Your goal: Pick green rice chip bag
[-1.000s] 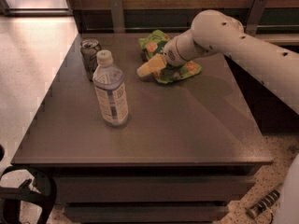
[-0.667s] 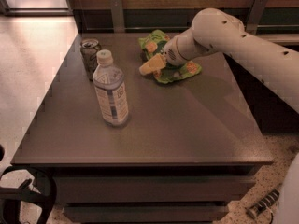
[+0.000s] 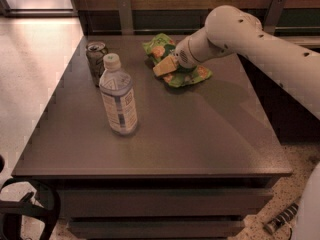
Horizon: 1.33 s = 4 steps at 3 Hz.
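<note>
Reaching across the bench point(image 3: 200, 129), the gripper point(image 3: 165, 66) touches the green rice chip bag point(image 3: 192, 75), which lies flat directly under it. I cannot tell whether it grips yet; the bag is not lifted.

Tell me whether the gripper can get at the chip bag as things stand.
Probably yes. The gripper is right at the chip bag, low over its middle, with nothing between them. The bottle and the can stand well apart from the bag.

Gripper point(image 3: 165, 67) at one bag point(image 3: 192, 75); one bottle point(image 3: 119, 101), one can point(image 3: 95, 59)
</note>
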{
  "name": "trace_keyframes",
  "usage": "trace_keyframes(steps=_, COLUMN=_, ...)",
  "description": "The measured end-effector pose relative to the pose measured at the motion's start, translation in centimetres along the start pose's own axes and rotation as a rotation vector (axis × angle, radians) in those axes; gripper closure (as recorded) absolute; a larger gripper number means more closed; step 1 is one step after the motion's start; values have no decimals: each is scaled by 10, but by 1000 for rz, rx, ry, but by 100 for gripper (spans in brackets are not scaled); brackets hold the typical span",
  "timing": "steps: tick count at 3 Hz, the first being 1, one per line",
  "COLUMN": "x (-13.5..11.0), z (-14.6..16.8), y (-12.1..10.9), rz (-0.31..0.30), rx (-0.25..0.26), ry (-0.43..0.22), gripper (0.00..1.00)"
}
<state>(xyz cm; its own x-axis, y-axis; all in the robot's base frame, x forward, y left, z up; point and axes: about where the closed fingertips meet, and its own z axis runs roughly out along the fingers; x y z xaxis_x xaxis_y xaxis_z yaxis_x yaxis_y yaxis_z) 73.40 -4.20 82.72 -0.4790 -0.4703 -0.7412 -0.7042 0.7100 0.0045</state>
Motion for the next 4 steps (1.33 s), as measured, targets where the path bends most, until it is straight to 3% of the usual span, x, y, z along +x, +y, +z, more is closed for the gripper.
trace_keyframes(steps=1, x=-1, z=-1, y=0, rz=0, rx=0, ry=0, gripper=95)
trace_keyframes(steps=3, x=-1, z=-1, y=0, rz=0, rx=0, ry=0, gripper=100)
trace_keyframes(steps=4, x=-11, z=-24, y=-1, rz=-4, rx=29, ry=-14, gripper=100)
